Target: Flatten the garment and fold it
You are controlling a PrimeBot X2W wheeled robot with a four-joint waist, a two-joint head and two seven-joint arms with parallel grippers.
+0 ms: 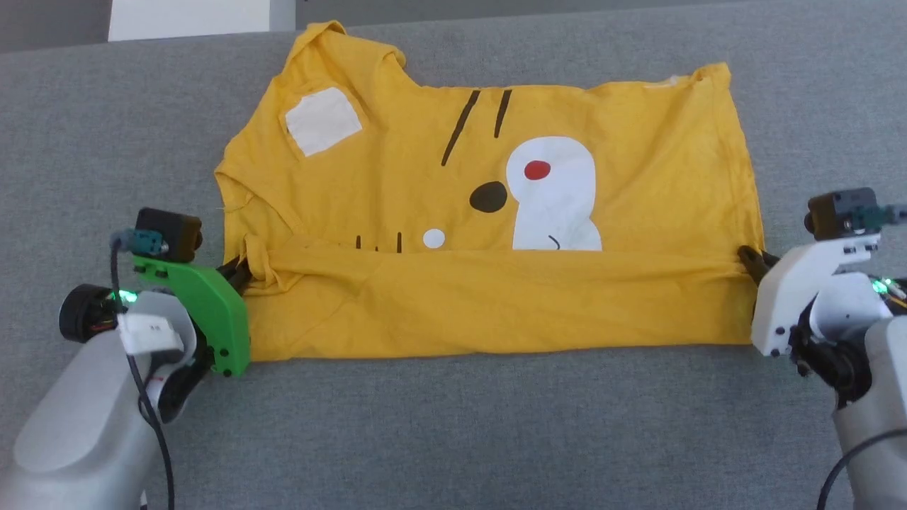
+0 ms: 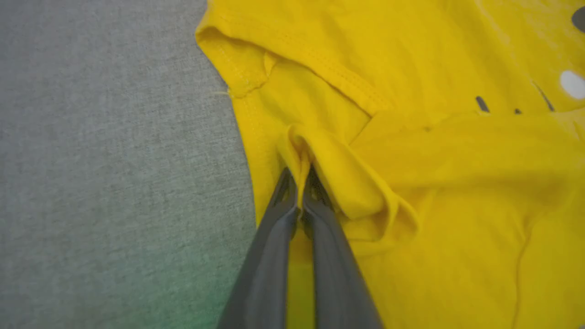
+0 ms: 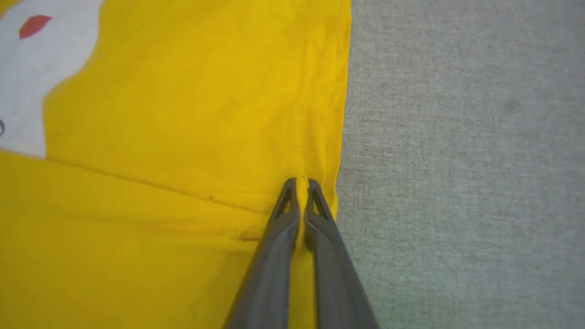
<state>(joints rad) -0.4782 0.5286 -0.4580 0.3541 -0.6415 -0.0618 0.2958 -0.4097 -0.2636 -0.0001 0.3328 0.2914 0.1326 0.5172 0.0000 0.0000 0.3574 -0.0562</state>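
The yellow tiger-face garment (image 1: pixel 489 212) lies spread on the grey surface, print side up, with its near part folded over as a plain yellow band (image 1: pixel 496 304) that covers the lower print. My left gripper (image 1: pixel 239 273) is shut on the band's left corner, where the cloth bunches up (image 2: pixel 299 155). My right gripper (image 1: pixel 751 258) is shut on the band's right corner at the side seam (image 3: pixel 300 183). The cloth bulges out at the upper left. The fold edge runs straight between both grippers.
The grey fabric surface (image 1: pixel 453 439) stretches on all sides of the garment. A white object (image 1: pixel 188 18) and a darker strip sit beyond the far edge at the upper left.
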